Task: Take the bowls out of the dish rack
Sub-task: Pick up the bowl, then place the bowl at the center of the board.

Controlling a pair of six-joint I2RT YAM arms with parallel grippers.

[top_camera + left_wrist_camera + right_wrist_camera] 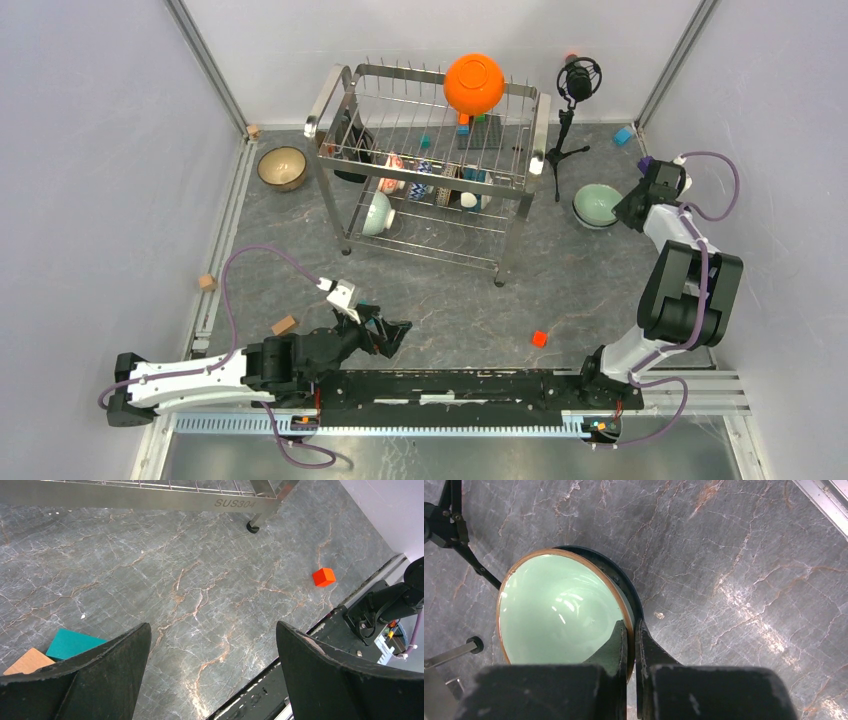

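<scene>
The right gripper pinches the rim of the pale green bowl — one finger inside, the other against the outer wall, the jaws nearly together. The bowl spreads ahead of the fingers and to one side, with the microphone stand just beyond it. The left gripper hangs wide open and holds nothing. A teal block and a wooden block lie close beside one finger, and a red block sits off past the other. The dish rack stands ahead of this gripper — an orange bowl on its upper tier, patterned bowls lower down
</scene>
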